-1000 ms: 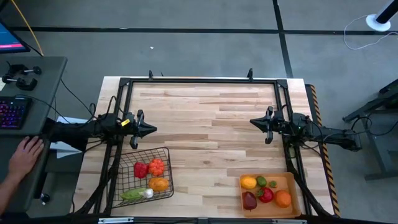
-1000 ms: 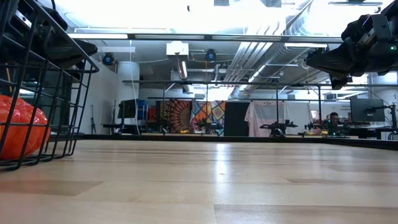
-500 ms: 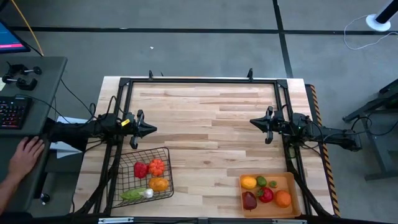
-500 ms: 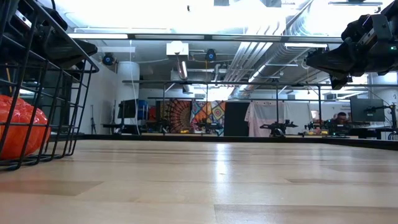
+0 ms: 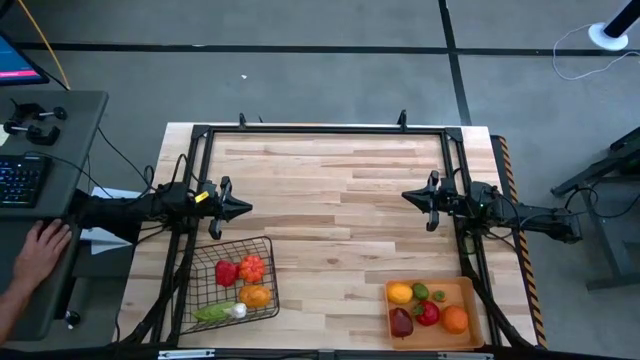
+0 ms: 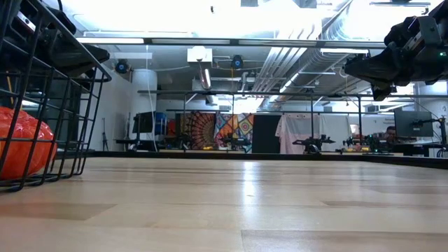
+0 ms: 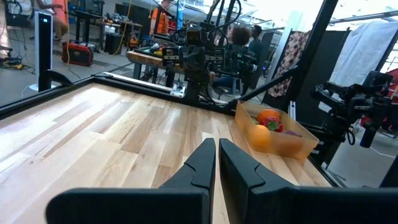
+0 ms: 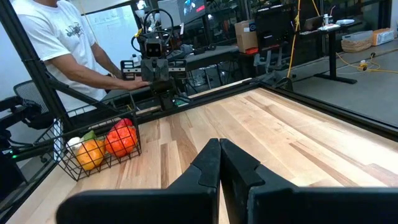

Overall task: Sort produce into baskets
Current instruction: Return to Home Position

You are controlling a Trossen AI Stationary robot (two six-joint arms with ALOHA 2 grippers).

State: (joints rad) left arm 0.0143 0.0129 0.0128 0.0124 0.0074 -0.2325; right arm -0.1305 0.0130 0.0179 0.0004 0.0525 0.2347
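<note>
Produce [image 5: 251, 268] lies fully sorted, with none loose on the table [image 5: 330, 180], so I judge the job now is parking. That means holding level, clear of the wood, and not sweeping over either receptacle. At the table's left edge hovers the left gripper [image 5: 243, 208], its fingers pressed together and empty. Facing it from the table's right edge is the right gripper [image 5: 408, 198], likewise closed on nothing. The black wire basket [image 5: 232, 245], at the table's lower-left corner in the high view, sits just beside the left gripper and holds five pieces. The orange tray [image 5: 468, 292], at the lower-right corner, holds six more, farther from the right gripper.

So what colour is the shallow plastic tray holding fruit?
The shallow plastic tray is orange; clearest in the high view.
</note>
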